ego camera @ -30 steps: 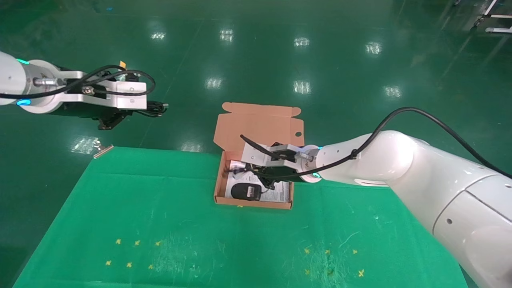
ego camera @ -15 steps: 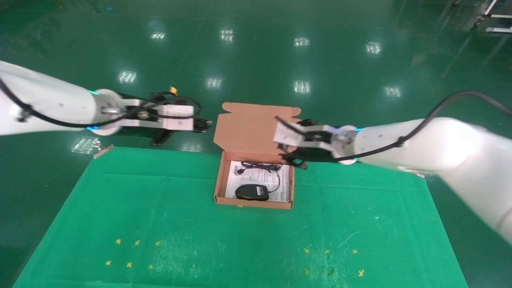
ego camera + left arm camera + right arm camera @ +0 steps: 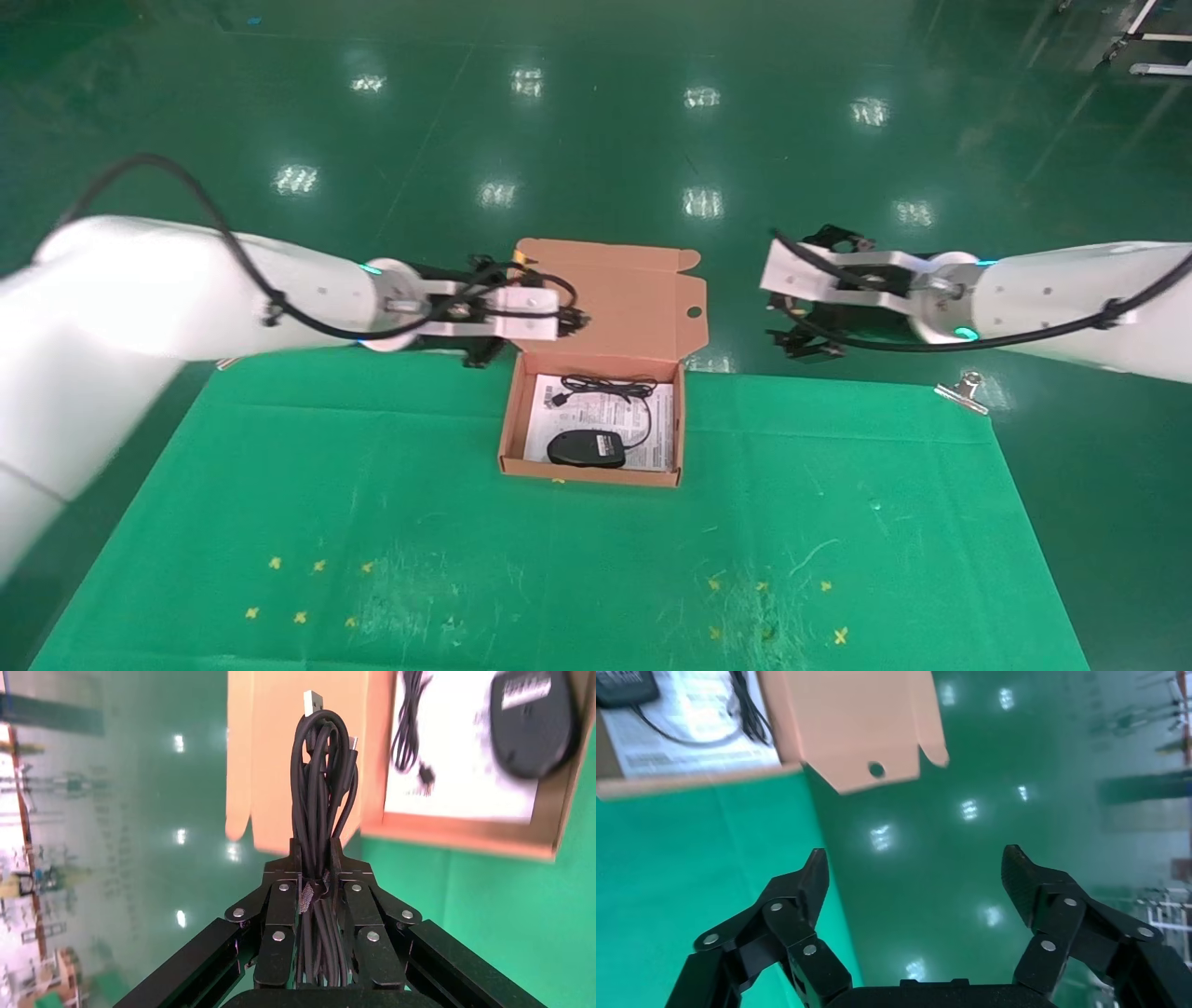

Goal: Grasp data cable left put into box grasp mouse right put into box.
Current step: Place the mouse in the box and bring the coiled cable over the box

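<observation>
the left gripper point(image 3: 320, 903), pinching the data cable point(image 3: 323, 811) lengthwise, hangs beside the box point(image 3: 510, 410) at its left rear corner, mouse point(image 3: 585, 448) inside, while the right gripper point(image 3: 912, 881) hangs spread apart.

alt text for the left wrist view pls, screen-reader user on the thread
The left gripper is shut on the data cable, a black looped bundle with a silver USB plug at its far end. Beyond the bundle lies the open orange box on green cloth, holding the black mouse with its cord on a printed sheet.
</observation>
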Tool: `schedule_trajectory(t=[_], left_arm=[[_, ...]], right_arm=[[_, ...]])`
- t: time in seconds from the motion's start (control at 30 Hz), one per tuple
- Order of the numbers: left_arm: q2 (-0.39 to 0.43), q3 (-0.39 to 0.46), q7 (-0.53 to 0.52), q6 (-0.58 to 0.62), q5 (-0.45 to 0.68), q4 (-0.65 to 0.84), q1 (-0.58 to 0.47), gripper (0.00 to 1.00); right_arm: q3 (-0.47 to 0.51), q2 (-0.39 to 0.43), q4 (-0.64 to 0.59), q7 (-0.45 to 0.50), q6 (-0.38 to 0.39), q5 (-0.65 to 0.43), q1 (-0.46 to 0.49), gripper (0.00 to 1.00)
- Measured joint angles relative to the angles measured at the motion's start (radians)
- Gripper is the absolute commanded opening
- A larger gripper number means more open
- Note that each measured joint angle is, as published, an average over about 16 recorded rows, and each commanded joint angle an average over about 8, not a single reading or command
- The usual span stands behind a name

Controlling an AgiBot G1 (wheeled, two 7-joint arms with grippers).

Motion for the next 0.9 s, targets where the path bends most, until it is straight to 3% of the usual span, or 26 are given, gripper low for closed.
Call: schedule_trajectory(t=[0.27,0.53,0.8,0.9], left_arm=[[0.060,0.035,0.116,-0.075,-0.121,0.108,0.020,0.00],[0.070,0.115,0.152,-0.126,-0.238,0.124,0.026,0.00],[0.072,0.179,0.151,-0.152,-0.311,0.125,0.021,1.00],[0.072,0.188,0.151,-0.155,-0.322,0.126,0.019,1.00]], right_arm=[[-0.023,0.092,0.102,0.096,0.001,-0.074,0.022,1.00],[-0.032,0.150,0.183,0.173,-0.001,-0.122,0.037,1.00],[-0.035,0.175,0.225,0.211,-0.005,-0.144,0.045,1.00],[-0.036,0.178,0.229,0.215,-0.006,-0.147,0.046,1.00]])
